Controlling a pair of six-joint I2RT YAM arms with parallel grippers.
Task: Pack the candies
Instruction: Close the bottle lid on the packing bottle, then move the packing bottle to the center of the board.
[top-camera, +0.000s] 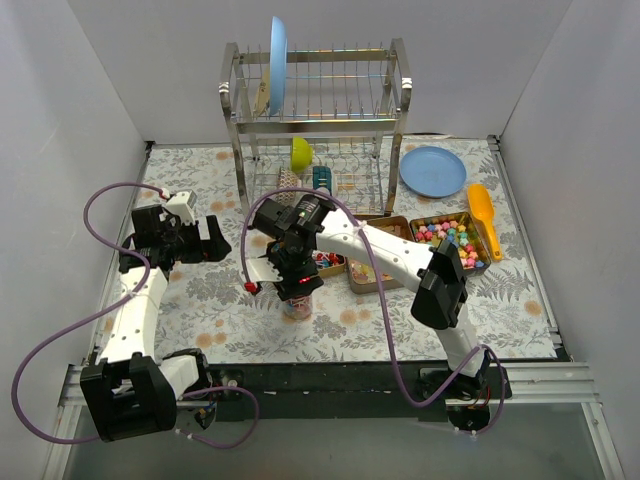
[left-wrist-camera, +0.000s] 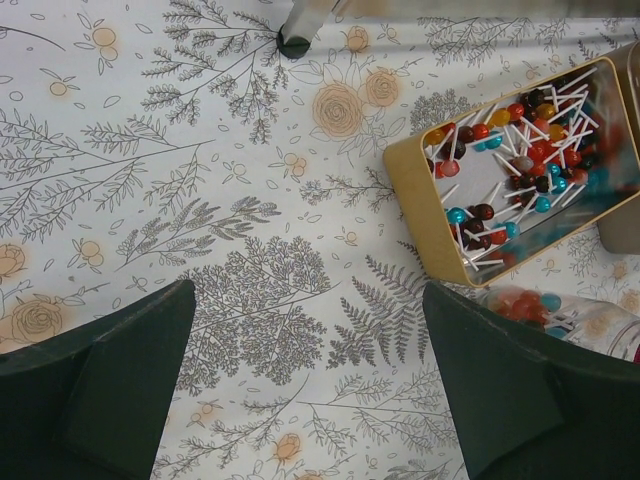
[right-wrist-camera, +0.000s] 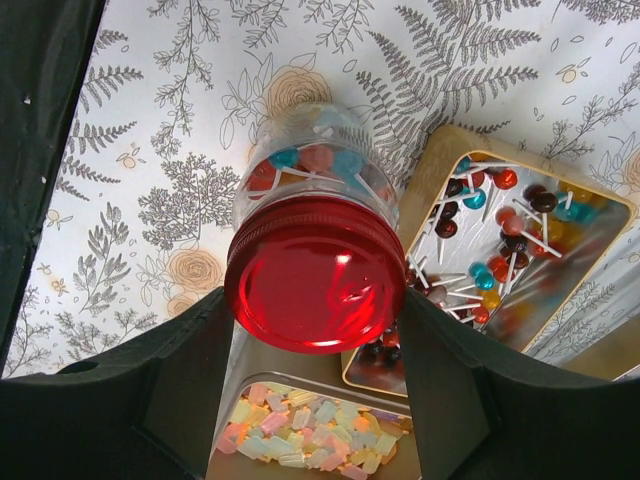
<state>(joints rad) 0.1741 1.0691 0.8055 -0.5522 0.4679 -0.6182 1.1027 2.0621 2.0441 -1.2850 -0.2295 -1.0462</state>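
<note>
A clear jar (right-wrist-camera: 300, 165) holding pink and blue candies (right-wrist-camera: 318, 158) stands upright on the floral cloth. My right gripper (right-wrist-camera: 313, 300) is closed from above on its red lid (right-wrist-camera: 315, 272), with a finger against each side. In the top view this gripper (top-camera: 297, 285) sits over the jar (top-camera: 298, 305). Beside the jar a gold tin (right-wrist-camera: 455, 140) holds lollipops (right-wrist-camera: 500, 230). A second tin (right-wrist-camera: 390, 395) holds pale pastel candies (right-wrist-camera: 310, 435). Bright mixed candies (top-camera: 450, 240) fill a tray at the right. My left gripper (left-wrist-camera: 308, 290) hangs open over bare cloth, left of the lollipop tin (left-wrist-camera: 400, 165).
An orange scoop (top-camera: 483, 215) lies right of the candy tray. A blue plate (top-camera: 432, 170) lies at the back right. A metal dish rack (top-camera: 315, 110) at the back holds another blue plate (top-camera: 277, 65) and a green bowl (top-camera: 301, 153). White walls enclose three sides.
</note>
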